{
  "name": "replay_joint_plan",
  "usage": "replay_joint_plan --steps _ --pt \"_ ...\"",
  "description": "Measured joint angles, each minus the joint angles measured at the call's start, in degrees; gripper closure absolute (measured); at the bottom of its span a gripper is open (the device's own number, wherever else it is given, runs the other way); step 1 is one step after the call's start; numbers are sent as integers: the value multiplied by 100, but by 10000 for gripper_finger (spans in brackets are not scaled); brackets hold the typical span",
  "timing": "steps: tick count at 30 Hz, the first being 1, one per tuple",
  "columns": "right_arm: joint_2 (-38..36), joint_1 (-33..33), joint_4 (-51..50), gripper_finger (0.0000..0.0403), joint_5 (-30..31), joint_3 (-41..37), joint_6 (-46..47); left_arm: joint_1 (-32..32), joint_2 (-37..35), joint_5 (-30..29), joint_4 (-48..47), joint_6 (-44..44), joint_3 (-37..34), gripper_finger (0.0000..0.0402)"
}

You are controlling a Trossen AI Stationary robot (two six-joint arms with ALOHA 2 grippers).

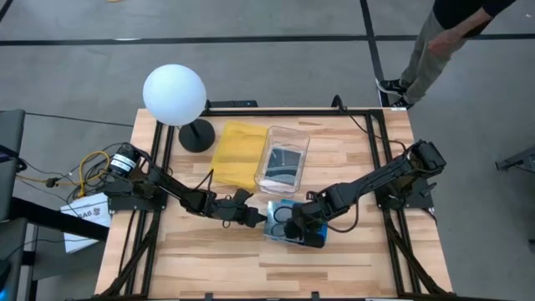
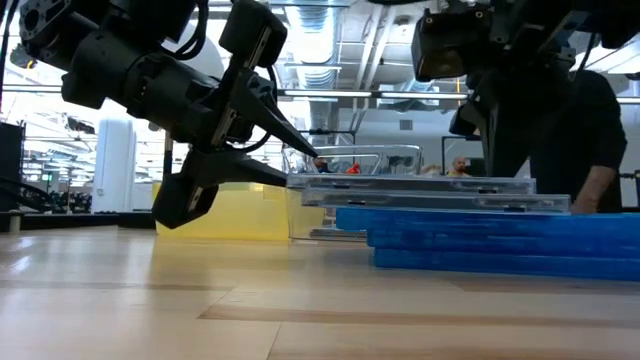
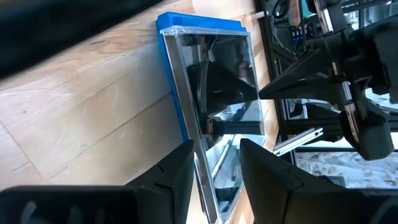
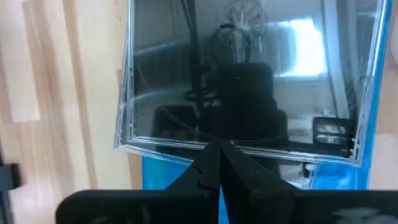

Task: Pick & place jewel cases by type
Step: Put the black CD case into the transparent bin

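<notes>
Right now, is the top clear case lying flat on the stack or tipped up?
Flat. In the low view the top clear case lies level on the stack of blue cases, its edge between the left end effector fingers.

The table (image 1: pixel 251 259) is evenly lit from overhead, and only soft shadows are cast beneath the arms. A white globe lamp (image 1: pixel 174 94) is rendered almost blown out. In the low view, ceiling lights are seen bright behind dark, backlit arms, and the near tabletop is blurred. Ceiling reflections and glare are carried by the clear case (image 4: pixel 249 81) in both wrist views.
</notes>
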Motion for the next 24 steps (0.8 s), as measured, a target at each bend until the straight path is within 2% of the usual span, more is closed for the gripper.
replay_joint_plan --steps 5,11,19,24 --pt "-112 -15 14 403 125 6 -20 -2 0 2 5 0 0 280" --pt "-89 -332 -46 403 324 421 -334 9 0 2 13 0 0 280" --pt "-72 -373 -1162 403 257 720 -433 20 0 79 36 4 0 280" --pt "-72 -200 -1298 403 77 709 -286 20 0 111 37 49 0 280"
